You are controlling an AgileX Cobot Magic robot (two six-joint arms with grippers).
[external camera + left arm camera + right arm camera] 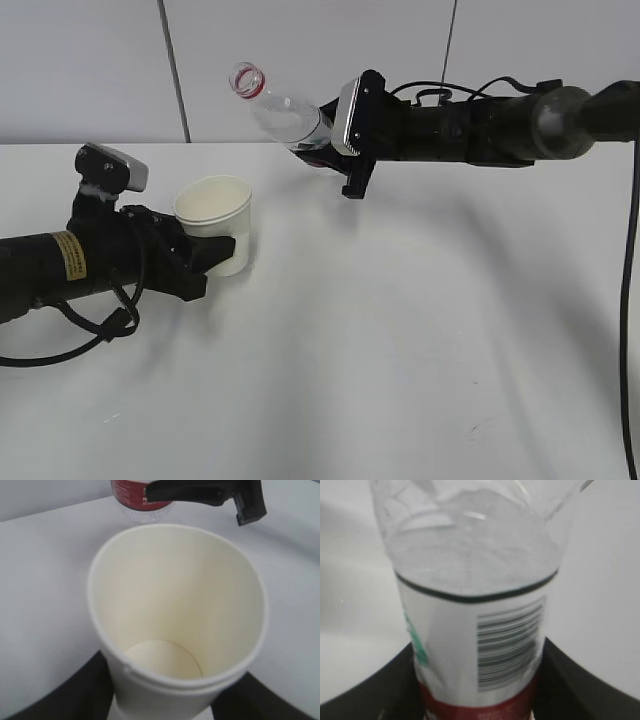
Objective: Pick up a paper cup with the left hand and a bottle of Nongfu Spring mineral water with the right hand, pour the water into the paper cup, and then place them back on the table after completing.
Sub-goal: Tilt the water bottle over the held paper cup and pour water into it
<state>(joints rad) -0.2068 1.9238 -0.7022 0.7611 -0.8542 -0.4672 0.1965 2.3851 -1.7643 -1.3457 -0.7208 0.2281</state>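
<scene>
The white paper cup (216, 222) stands at the left, open mouth up, and looks empty inside (175, 605). My left hand (205, 255), the arm with the yellow label, is shut on the cup's lower body. My right hand (335, 150) is shut on the Nongfu Spring bottle (285, 110) and holds it in the air, tilted, its open red-ringed mouth pointing up and left, right of the cup. The bottle's white and red label with a barcode fills the right wrist view (475, 645). No water stream shows. The bottle's label end shows in the left wrist view (140, 500).
The white table (400, 330) spreads around both arms. A grey wall stands behind. A black cable (60, 350) trails from the left arm at the front left, and another hangs at the right edge (630, 330).
</scene>
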